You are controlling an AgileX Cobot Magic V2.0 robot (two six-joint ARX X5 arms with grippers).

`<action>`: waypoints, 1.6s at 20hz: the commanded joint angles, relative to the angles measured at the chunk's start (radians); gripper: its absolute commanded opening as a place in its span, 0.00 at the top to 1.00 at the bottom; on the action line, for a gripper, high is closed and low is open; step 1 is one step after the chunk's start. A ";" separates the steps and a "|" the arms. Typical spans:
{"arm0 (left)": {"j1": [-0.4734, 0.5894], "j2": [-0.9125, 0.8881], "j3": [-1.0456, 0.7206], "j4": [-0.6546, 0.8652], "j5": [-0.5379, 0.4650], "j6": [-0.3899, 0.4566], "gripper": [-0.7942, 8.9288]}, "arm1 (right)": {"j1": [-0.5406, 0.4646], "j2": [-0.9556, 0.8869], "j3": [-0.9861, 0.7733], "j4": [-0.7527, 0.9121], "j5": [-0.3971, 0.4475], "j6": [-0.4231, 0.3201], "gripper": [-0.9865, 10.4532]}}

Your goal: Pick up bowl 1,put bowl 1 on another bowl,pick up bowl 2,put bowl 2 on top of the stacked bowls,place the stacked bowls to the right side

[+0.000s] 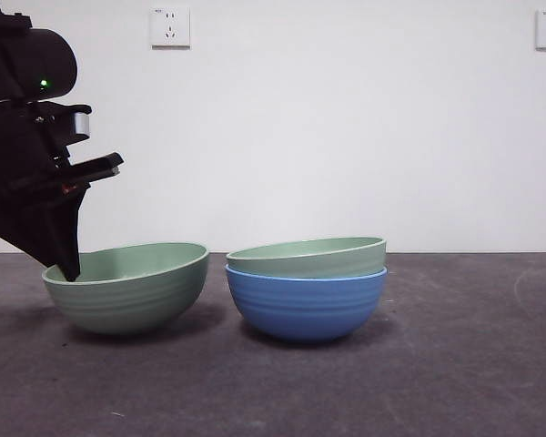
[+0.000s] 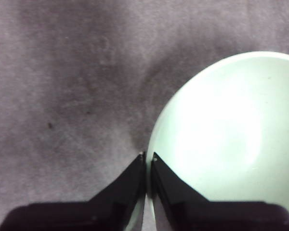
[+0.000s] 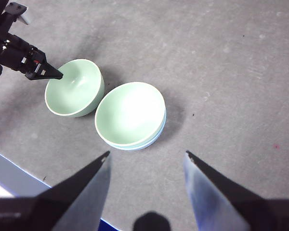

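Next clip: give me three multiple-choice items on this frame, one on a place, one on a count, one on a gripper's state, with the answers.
1. Where does the nested green bowl sit?
A. in the blue bowl
B. on the bare table
C. under the blue bowl

2. How many bowls are there?
A. two
B. three
C. four

3. How do the left gripper's jaws stand?
A. wide open above the bowl
B. shut on the lone green bowl's rim
C. shut on the blue bowl

Answers:
1. A: bowl 1 rests inside another bowl.
2. B: those two plus bowl 2.
3. B: the left gripper pinches bowl 2's rim; the right gripper hangs open, high above the table.
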 commanded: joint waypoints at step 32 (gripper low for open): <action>-0.359 0.200 0.291 -0.011 0.031 -0.104 0.76 | 0.001 0.000 -0.005 -0.038 -0.001 0.006 0.69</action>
